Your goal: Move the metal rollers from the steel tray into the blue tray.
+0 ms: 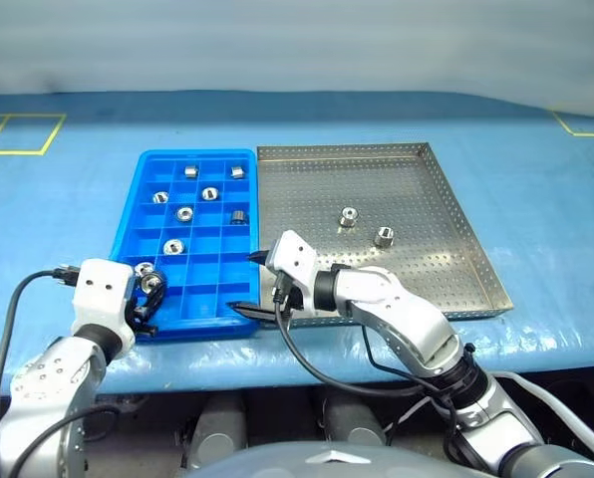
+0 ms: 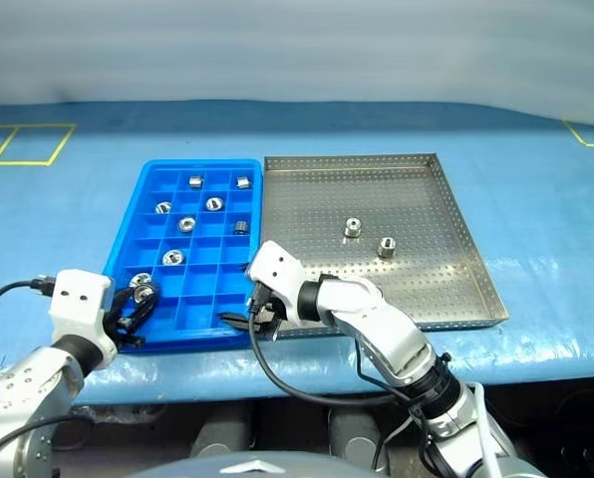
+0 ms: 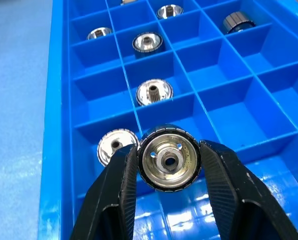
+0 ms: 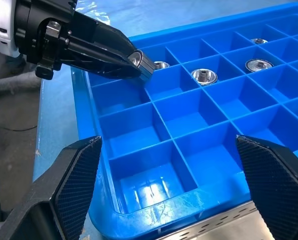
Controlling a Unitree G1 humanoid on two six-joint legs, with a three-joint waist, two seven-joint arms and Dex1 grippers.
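While unlabelled, a roller (image 3: 169, 158) sits in left claw (image 3: 170, 172); no writing.

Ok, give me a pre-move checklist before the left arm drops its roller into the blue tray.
1. Roller held firmly: ok, the left gripper is shut on it, a finger on each side.
2. Roller over the blue tray: ok, it hangs above the near left corner cells.
3. Free cell below: cannot tell; the cell just beyond holds a roller, the one under the grip is hidden.
4. Right gripper out of the way: ok, it is open, over the tray's near edge, apart from the left.
5. Work left in the steel tray: not ok, two rollers remain there.
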